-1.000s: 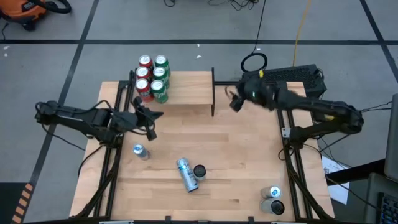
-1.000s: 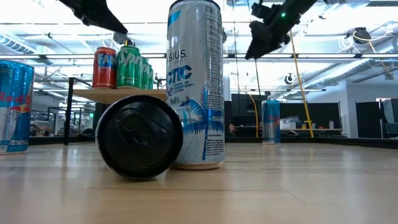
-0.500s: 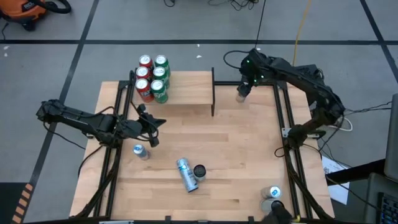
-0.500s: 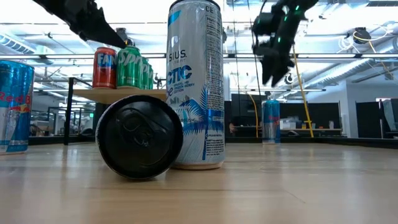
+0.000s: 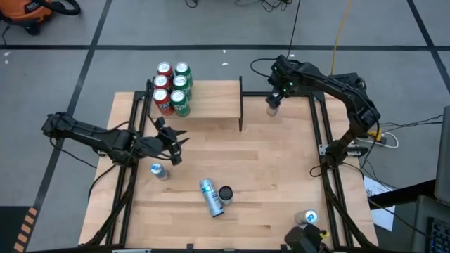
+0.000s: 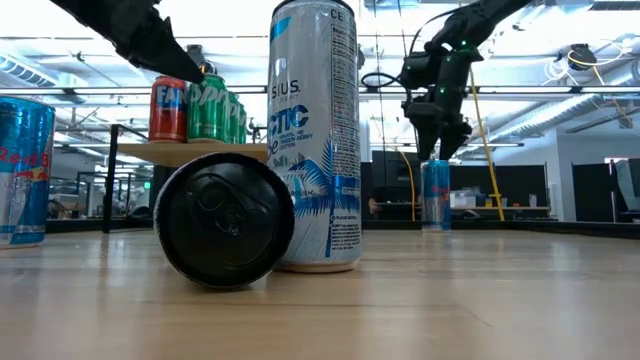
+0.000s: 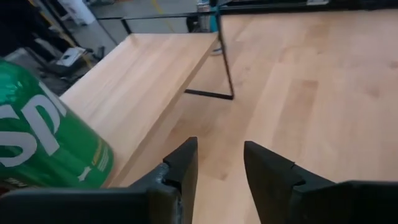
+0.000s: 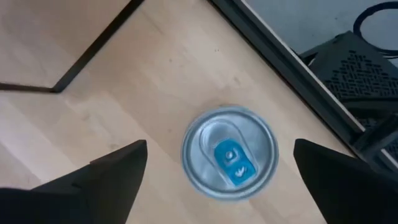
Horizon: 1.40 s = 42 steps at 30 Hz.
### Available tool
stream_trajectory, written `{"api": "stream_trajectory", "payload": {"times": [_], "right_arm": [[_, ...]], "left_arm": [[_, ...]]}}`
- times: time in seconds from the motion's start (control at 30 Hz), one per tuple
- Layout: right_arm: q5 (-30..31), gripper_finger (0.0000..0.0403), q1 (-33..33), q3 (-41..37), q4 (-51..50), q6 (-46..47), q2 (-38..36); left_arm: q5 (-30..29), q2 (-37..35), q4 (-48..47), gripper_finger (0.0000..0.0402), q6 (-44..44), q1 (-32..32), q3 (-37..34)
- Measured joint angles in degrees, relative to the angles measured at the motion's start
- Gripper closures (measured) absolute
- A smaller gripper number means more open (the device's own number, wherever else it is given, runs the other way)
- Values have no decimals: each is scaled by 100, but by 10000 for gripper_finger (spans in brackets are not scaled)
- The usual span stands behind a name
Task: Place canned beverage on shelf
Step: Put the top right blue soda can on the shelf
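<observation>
- Right gripper (image 5: 273,102) directly above upright can (image 8: 229,152), fingers spread either side of it.
- Shelf (image 5: 211,100) just to that gripper's left, cluster of cans (image 5: 172,88) on its far end.
- Left gripper (image 5: 176,144) near table can (image 5: 157,170), short of the shelf.

Large light-wood tabletop (image 5: 267,169) carries a small light-wood shelf with black metal uprights (image 5: 211,100) at its far edge; six red and green cans (image 5: 173,88) are clustered on the shelf's left end; on the tabletop are seen a blue-topped can (image 5: 273,104) beside the shelf, a small blue can (image 5: 157,171), a tall silver-blue can (image 5: 209,197) touching a black can (image 5: 226,194), and another can (image 5: 307,218) at the near right corner.
</observation>
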Motion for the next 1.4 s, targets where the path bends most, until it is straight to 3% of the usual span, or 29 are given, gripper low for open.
{"api": "stream_trajectory", "payload": {"times": [0.2,0.53,0.77,0.9,1.0,1.17,1.4], "right_arm": [[21,34,0,0,-32,160,228],[314,180,2,-1,-68,434,374],[322,183,89,8,-529,853,-39],[311,183,199,513,-1267,1253,-294],[323,183,372,1025,-1717,1756,-371],[305,183,973,1997,-2236,2161,-371],[307,180,2111,3119,-2184,2415,-375]], "left_arm": [[-79,235,-17,267,0,0,0],[-171,292,-13,267,48,0,0],[-169,292,-1,267,603,0,0],[-288,292,115,267,764,3,0],[-477,326,653,267,901,67,0],[-48,663,1808,267,1562,231,2],[45,1225,3564,267,2236,618,2]]}}
